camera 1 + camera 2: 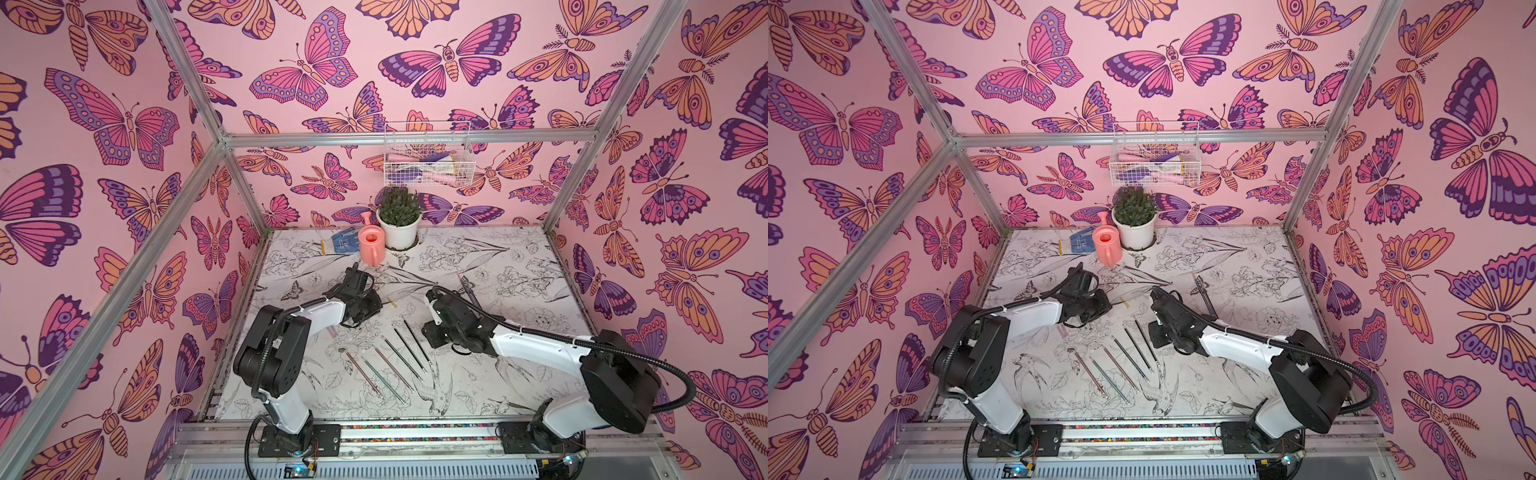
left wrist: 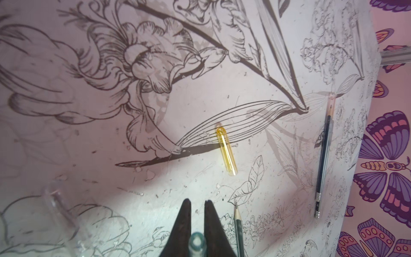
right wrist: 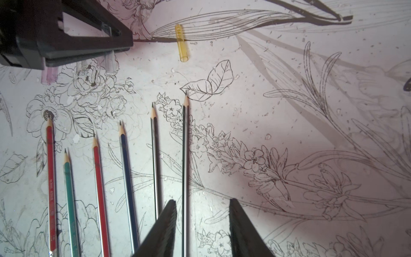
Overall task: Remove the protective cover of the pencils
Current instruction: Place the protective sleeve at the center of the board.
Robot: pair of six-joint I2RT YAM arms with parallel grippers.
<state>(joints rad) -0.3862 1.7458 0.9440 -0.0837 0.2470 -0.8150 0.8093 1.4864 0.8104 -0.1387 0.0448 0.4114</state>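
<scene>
While R gripper (image 3: 202,201) hangs w/ jaws spread over the bared pencils (image 3: 126,173) rowed mid-bench, L gripper (image 2: 198,201) pinches a clear cap (image 2: 196,242). Best, I'd say: drop it by the yellow cap (image 2: 226,151), then fetch capped pencil (image 2: 324,155) nr right edge.

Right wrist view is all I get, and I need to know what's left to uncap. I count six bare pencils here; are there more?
Observer: Yes, a black pencil lies apart toward the far right of the table, in both top views.
Operator: Still covered?
Observer: Seemingly; the left wrist view shows a faint clear cover over its tip.
Operator: And the left pincer?
Observer: The left pincer is shut on a bluish cover.
</scene>
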